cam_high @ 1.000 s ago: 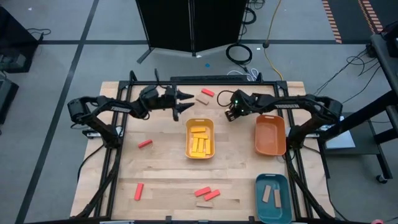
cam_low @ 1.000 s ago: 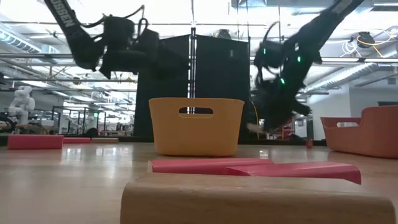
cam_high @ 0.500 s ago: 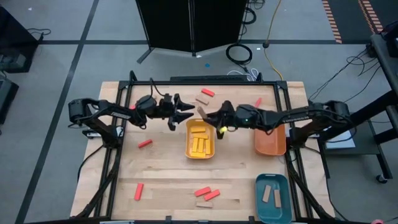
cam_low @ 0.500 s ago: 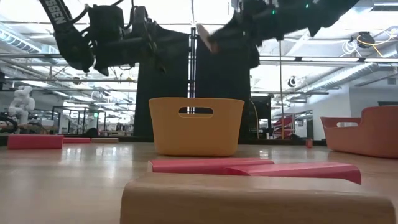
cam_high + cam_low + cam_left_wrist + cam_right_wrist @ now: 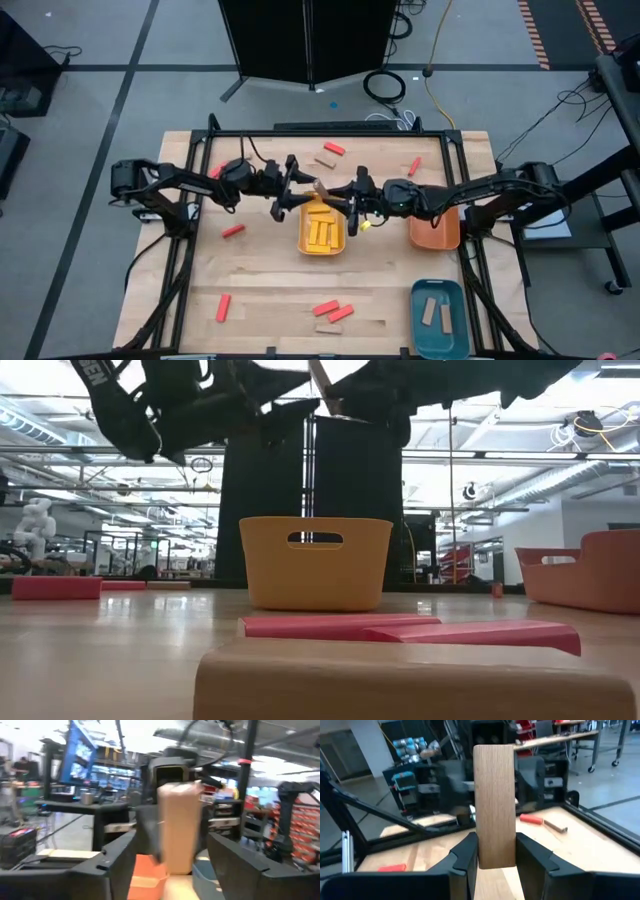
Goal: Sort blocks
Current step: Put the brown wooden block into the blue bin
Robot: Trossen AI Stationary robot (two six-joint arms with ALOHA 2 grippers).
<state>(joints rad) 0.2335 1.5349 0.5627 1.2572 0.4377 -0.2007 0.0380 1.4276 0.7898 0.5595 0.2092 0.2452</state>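
Tan block (image 5: 494, 802) now toward left tool (image 5: 292, 187)

Wooden table (image 5: 270, 275) carries yellow tray (image 5: 322, 224), orange tray (image 5: 435, 222), teal tray (image 5: 438, 318), scattered blocks (image 5: 333, 310) (red, tan).

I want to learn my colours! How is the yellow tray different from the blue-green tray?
The yellow tray sits in the middle of the table; the teal tray sits at the near right corner. The yellow tray holds yellow blocks; the teal tray holds tan blocks. Both grippers meet above the yellow tray's far edge; none is near the teal tray. Both trays are rounded rectangles.
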